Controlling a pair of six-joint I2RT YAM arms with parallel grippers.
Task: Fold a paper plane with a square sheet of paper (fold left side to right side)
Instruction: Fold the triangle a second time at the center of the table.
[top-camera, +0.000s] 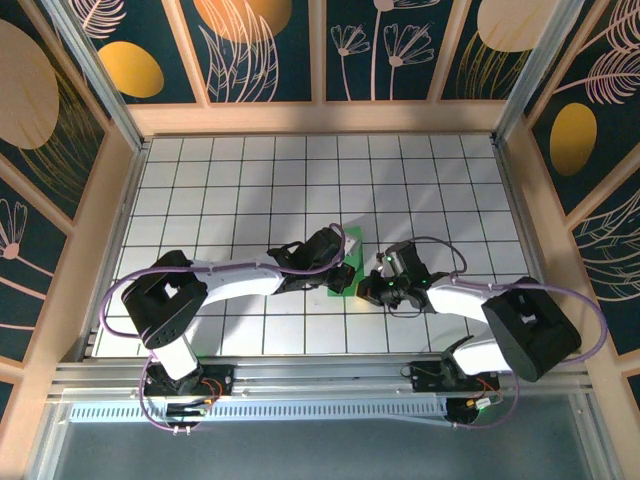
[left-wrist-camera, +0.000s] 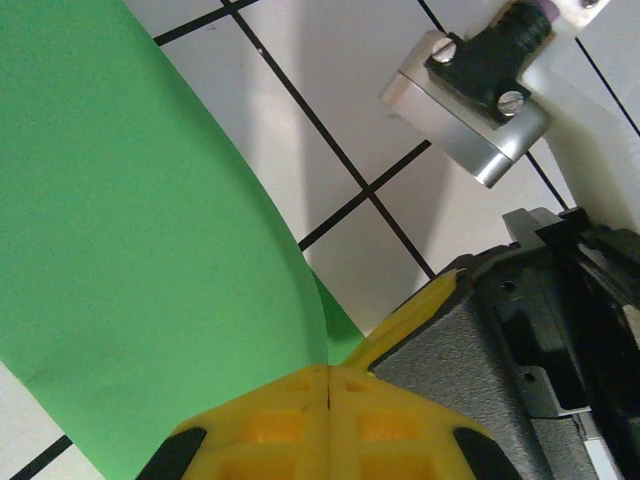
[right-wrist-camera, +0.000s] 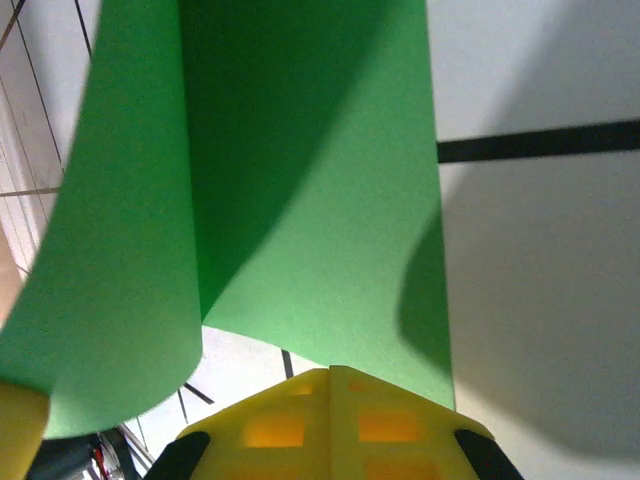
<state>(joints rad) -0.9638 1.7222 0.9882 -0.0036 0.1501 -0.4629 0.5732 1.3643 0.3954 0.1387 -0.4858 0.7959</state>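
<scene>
Nearest the left wrist camera, the left claw (left-wrist-camera: 328, 388) has its yellow fingertips pressed together. The green sheet of paper (left-wrist-camera: 150, 250) runs down into that seam, so it looks pinched by an edge. The right claw (right-wrist-camera: 330, 388) is also closed on the sheet, which rises from its tips and curls over in a loose loop.

The paper looks light, thin and floppy. It would likely crease or tear if the claws pulled apart, so it is best held at the edges or corners, with both claws moving together.

From above, the sheet sits mid-table between the two claws on the white tiled table (top-camera: 250, 180). That view gives its place but not the curl, which the right wrist camera shows plainly.
</scene>
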